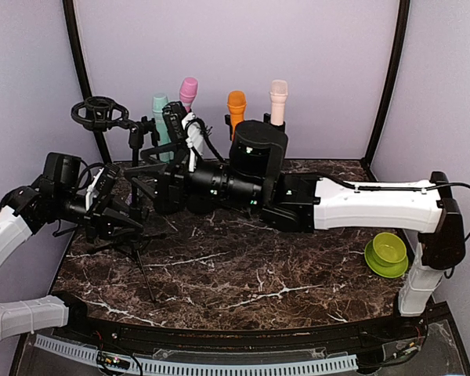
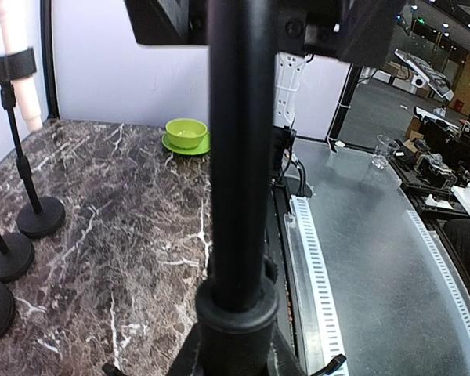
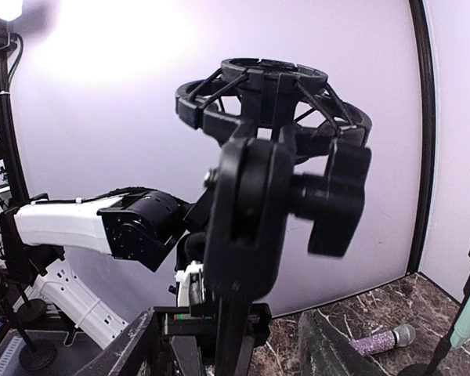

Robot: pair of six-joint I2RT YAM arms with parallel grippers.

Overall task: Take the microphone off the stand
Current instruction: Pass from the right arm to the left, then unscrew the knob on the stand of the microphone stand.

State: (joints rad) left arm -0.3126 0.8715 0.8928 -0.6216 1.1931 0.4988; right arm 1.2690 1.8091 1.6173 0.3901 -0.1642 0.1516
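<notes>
Left jaws clench the stand [image 2: 236, 196] to steady it; right jaws gape under its empty mount [image 3: 274, 86], microphone [image 3: 382, 339] on the counter [image 3: 423, 305]

Place: I am looking into a robotics lab and working a staged test booth inside it.
Booth: lilac backdrop panels [image 1: 243, 47] and black corner poles [image 1: 81, 70] are closing in a marble-pattern table [image 1: 219, 274].
Props: coloured microphones [image 1: 236, 106] are standing in a row at the back near a tripod stand [image 1: 135, 168], and a green bowl [image 1: 388, 251] is sitting alone.
Beyond: my left wrist camera is showing workbenches [image 2: 446, 168] crowded with equipment, and a clear beaker [image 2: 385, 150] is standing nearer.
</notes>
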